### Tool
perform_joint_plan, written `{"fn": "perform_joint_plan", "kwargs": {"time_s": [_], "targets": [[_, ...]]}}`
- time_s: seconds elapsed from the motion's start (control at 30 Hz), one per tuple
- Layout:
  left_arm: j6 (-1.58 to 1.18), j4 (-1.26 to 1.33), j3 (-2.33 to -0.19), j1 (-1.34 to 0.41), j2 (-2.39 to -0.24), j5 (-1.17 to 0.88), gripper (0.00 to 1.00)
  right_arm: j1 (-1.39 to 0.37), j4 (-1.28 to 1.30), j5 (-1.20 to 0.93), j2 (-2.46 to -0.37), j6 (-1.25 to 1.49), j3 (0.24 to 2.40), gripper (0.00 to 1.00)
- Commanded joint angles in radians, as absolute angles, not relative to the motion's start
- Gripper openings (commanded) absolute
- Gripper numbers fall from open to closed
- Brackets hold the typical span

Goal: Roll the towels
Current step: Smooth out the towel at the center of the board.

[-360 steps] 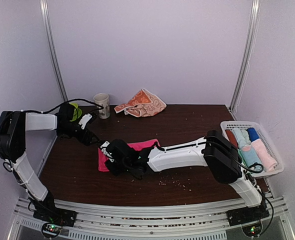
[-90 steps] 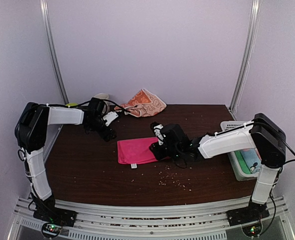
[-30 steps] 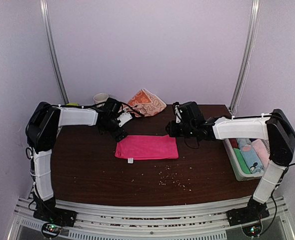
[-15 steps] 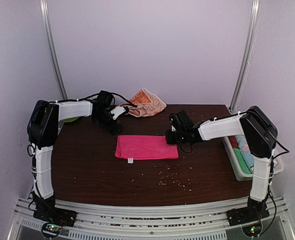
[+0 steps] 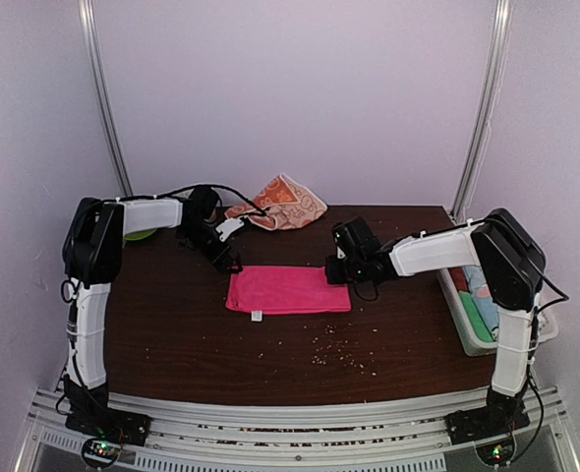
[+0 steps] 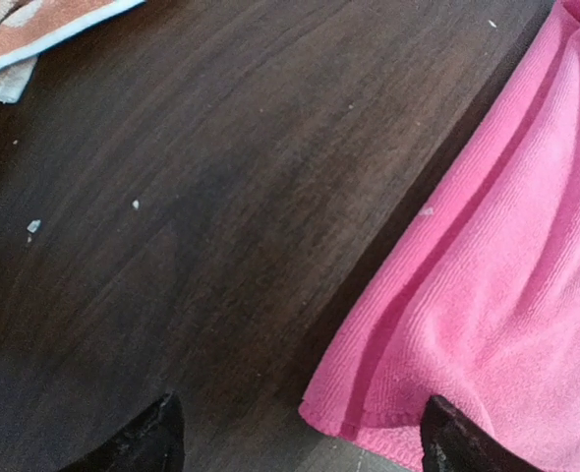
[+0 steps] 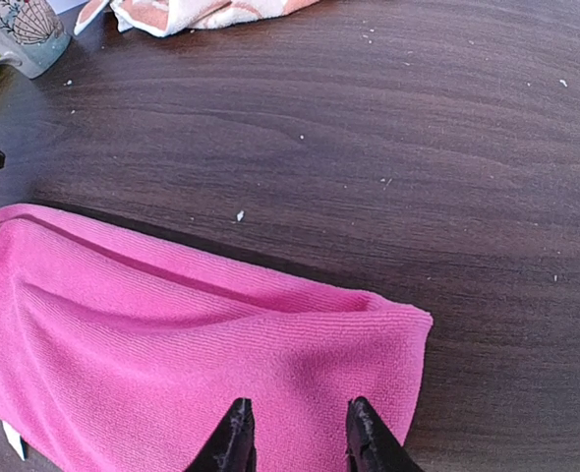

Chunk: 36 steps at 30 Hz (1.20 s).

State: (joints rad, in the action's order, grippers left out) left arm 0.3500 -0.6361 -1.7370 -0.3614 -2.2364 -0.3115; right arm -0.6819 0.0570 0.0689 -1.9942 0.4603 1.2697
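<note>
1. The hot pink towel (image 5: pixel 288 290) lies spread flat near the middle of the dark wooden bench (image 5: pixel 172 334). Its long sides run left to right, and a small white tag (image 5: pixel 258 316) sticks out from its near edge.
2. The left gripper (image 6: pixel 305 447) hangs low over the far left corner of the pink towel. Its fingers (image 6: pixel 152 442) are spread wide. One tip is over bare wood and the other over the cloth, and it holds nothing.
3. The right gripper (image 7: pixel 300 438) is above the right end of the same towel, close to its far right corner. Its jaws are only narrowly parted. The cloth under them lies smooth and unpinched, so it grips nothing.
4. The orange-peach towel with white bunny prints (image 5: pixel 282 205) sits crumpled at the far edge of the bench, apart from the pink one.
5. A mug with a shell picture (image 7: pixel 25 34) stands just left of the orange towel.
6. A white basket (image 5: pixel 465 324) sits at the right edge of the bench, partly hidden by the right arm, with rolled cloths inside.
7. Pale crumbs (image 5: pixel 334 349) are scattered on the wood nearer than the pink towel.
</note>
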Motion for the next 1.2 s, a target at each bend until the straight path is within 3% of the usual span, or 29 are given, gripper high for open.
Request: {"fn": "perform_joint_plan", "kwargs": {"time_s": [0.0, 0.27, 0.5, 0.67, 0.93, 1.17], "targets": [[0.305, -0.525, -1.687, -0.356, -2.146, -0.294, 0.85, -0.679, 0.060, 0.088, -2.000, 0.472, 1.272, 0.33], [0.311, -0.573, -1.701, -0.347, -2.140, -0.444, 0.83, -0.678, 0.058, 0.079, -2.003, 0.473, 1.273, 0.33], [0.307, -0.647, -1.734, -0.336, -2.189, -0.548, 0.69, -0.679, 0.059, 0.078, -2.004, 0.472, 1.266, 0.33], [0.323, -0.692, -1.732, -0.336, -2.220, -0.553, 0.57, -0.678, 0.055, 0.075, -2.007, 0.477, 1.266, 0.33], [0.321, -0.701, -1.745, -0.335, -2.264, -0.555, 0.56, -0.683, 0.052, 0.070, -2.011, 0.481, 1.267, 0.33], [0.317, -0.701, -1.746, -0.336, -2.278, -0.553, 0.47, -0.684, 0.049, 0.071, -2.017, 0.481, 1.262, 0.33]]}}
